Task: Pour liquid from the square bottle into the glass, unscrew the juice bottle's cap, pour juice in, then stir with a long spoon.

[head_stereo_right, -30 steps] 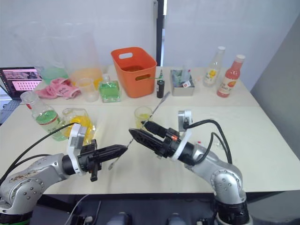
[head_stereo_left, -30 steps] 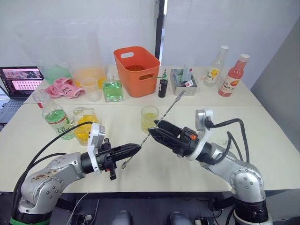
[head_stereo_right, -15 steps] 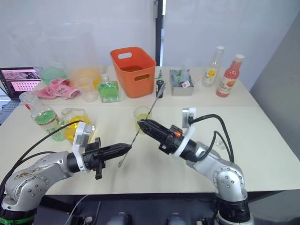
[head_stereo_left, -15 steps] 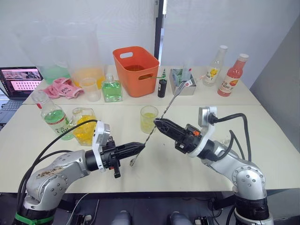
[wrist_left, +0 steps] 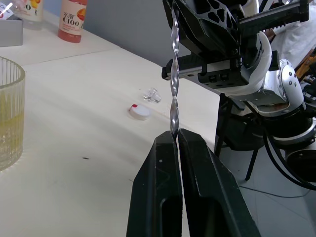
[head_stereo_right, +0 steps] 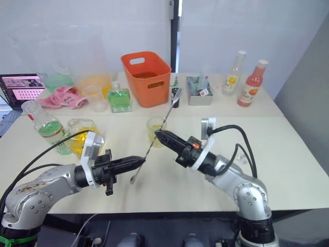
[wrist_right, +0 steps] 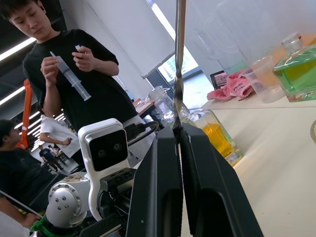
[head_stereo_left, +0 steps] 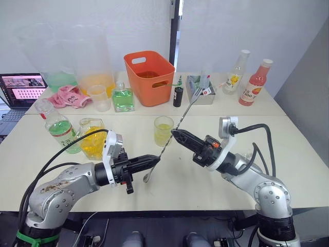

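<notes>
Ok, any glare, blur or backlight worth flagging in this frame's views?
Right wrist view: bright ceiling strips and a window backlight the scene, the black fingers read dark, and the person in the black shirt is lit unevenly. Left wrist view: the twisted metal long spoon catches highlights; the ribbed glass of yellow liquid is cut off at the frame edge. Eye views: even light, soft shadows on the cream table.

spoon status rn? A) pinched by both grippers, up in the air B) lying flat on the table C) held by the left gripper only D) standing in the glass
A: the long spoon runs slantwise above the table, with the left gripper shut on its lower stretch and the right gripper shut further up the handle, beside the glass, not in it.
</notes>
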You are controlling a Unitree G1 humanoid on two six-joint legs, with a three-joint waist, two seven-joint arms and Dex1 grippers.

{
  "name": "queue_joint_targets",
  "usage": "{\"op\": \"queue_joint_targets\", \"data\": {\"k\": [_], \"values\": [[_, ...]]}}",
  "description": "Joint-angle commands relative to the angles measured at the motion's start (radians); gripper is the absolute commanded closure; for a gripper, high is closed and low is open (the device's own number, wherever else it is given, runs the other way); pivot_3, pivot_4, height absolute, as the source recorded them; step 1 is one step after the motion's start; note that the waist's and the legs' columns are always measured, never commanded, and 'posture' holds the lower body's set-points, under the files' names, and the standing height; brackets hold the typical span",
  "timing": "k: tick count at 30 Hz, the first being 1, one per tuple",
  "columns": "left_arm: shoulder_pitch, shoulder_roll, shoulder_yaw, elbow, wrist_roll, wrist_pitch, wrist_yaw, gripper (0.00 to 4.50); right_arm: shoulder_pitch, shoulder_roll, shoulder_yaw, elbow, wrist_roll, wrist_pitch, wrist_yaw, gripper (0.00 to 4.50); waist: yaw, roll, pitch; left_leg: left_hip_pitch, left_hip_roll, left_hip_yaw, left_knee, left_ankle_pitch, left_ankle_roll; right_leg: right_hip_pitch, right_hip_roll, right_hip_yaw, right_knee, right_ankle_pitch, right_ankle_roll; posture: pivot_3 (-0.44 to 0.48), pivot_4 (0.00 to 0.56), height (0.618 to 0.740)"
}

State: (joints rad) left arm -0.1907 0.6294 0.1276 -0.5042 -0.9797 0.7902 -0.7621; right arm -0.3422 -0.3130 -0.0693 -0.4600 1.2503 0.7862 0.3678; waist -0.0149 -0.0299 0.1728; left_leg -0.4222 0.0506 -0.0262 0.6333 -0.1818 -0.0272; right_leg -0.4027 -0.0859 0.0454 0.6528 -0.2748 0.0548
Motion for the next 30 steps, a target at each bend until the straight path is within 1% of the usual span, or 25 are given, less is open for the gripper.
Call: {"op": "queue_joint_targets", "data": {"k": [1, 5, 6, 7, 9, 11, 13, 16, 18, 21, 25, 30], "values": [[-0.011, 0.011, 0.034, -0.023, 0.007, -0.027, 0.012, 3.83, -0.023, -0.008, -0.005, -0.006, -0.013, -0.015, 0.018, 4.50, 0.000, 0.000, 0.000, 0.000, 0.000, 0.000, 0.000, 0.000, 0.000, 0.000, 0.000, 0.000, 0.000, 0.000, 0.000, 0.000, 0.150, 0.739], [0.005, 0.015, 0.041, -0.025, 0.042, -0.054, 0.019, 2.55, -0.041, -0.010, -0.021, 0.017, -0.048, -0.030, 0.014, 4.50, 0.000, 0.000, 0.000, 0.000, 0.000, 0.000, 0.000, 0.000, 0.000, 0.000, 0.000, 0.000, 0.000, 0.000, 0.000, 0.000, 0.150, 0.739], [0.016, 0.017, 0.044, -0.024, 0.062, -0.067, 0.020, 2.13, -0.051, -0.013, -0.031, 0.024, -0.059, -0.039, 0.012, 4.50, 0.000, 0.000, 0.000, 0.000, 0.000, 0.000, 0.000, 0.000, 0.000, 0.000, 0.000, 0.000, 0.000, 0.000, 0.000, 0.000, 0.150, 0.739], [0.030, 0.012, 0.050, -0.013, 0.096, -0.092, 0.034, 1.87, -0.074, -0.020, -0.046, 0.038, -0.073, -0.048, 0.007, 4.50, 0.000, 0.000, 0.000, 0.000, 0.000, 0.000, 0.000, 0.000, 0.000, 0.000, 0.000, 0.000, 0.000, 0.000, 0.000, 0.000, 0.150, 0.739], [0.043, -0.003, 0.056, 0.001, 0.152, -0.138, 0.060, 1.20, -0.120, -0.042, -0.067, 0.058, -0.101, -0.061, 0.002, 4.50, -0.002, 0.000, 0.000, 0.000, 0.000, 0.000, 0.000, 0.000, 0.000, -0.001, 0.000, 0.000, 0.000, 0.000, 0.000, 0.000, 0.150, 0.739], [0.041, -0.019, 0.055, 0.005, 0.183, -0.165, 0.085, 0.54, -0.164, -0.058, -0.084, 0.072, -0.113, -0.066, -0.002, 4.50, 0.000, 0.000, 0.000, 0.000, 0.000, 0.000, 0.000, 0.000, 0.000, -0.001, 0.000, 0.000, 0.000, 0.000, 0.000, 0.000, 0.150, 0.739], [0.032, -0.044, 0.054, 0.009, 0.206, -0.184, 0.122, 0.04, -0.232, -0.071, -0.106, 0.089, -0.121, -0.074, -0.012, 4.50, 0.001, 0.000, 0.000, -0.001, 0.000, 0.000, 0.000, 0.000, 0.000, -0.001, 0.000, 0.000, -0.001, 0.000, 0.000, 0.000, 0.150, 0.739], [0.024, -0.077, 0.046, 0.008, 0.250, -0.217, 0.162, 0.04, -0.357, -0.084, -0.119, 0.130, -0.162, -0.091, -0.037, 4.50, 0.001, 0.000, 0.000, -0.001, 0.000, 0.000, 0.000, 0.000, 0.000, -0.001, 0.000, 0.000, -0.001, 0.000, 0.000, 0.000, 0.150, 0.739], [0.024, -0.091, 0.035, 0.008, 0.291, -0.251, 0.171, 0.04, -0.424, -0.080, -0.101, 0.167, -0.224, -0.109, -0.052, 4.50, 0.001, 0.000, 0.000, -0.001, 0.000, 0.000, 0.000, 0.000, 0.000, -0.001, 0.000, 0.000, -0.001, 0.000, 0.000, 0.000, 0.150, 0.739], [0.021, -0.104, 0.018, 0.011, 0.321, -0.268, 0.180, 0.04, -0.510, -0.057, -0.053, 0.272, -0.378, -0.184, -0.051, 4.50, -0.002, 0.000, 0.000, -0.001, 0.000, 0.000, -0.002, 0.000, 0.000, -0.001, 0.000, 0.000, -0.002, 0.000, 0.000, 0.000, 0.150, 0.739], [0.022, -0.118, 0.010, 0.009, 0.327, -0.270, 0.185, 0.04, -0.545, -0.048, 0.028, 0.378, -0.533, -0.256, 0.014, 4.50, -0.001, 0.000, 0.000, -0.001, 0.000, 0.000, -0.002, 0.000, 0.000, -0.001, 0.000, 0.000, -0.003, 0.000, 0.000, 0.000, 0.150, 0.739], [0.027, -0.129, 0.001, 0.006, 0.346, -0.272, 0.197, 0.04, -0.565, -0.017, 0.086, 0.452, -0.629, -0.290, 0.093, 4.50, -0.001, 0.000, 0.000, -0.002, 0.000, 0.000, -0.002, 0.000, 0.000, -0.002, 0.000, 0.000, -0.003, 0.000, 0.000, 0.000, 0.150, 0.739]]}}
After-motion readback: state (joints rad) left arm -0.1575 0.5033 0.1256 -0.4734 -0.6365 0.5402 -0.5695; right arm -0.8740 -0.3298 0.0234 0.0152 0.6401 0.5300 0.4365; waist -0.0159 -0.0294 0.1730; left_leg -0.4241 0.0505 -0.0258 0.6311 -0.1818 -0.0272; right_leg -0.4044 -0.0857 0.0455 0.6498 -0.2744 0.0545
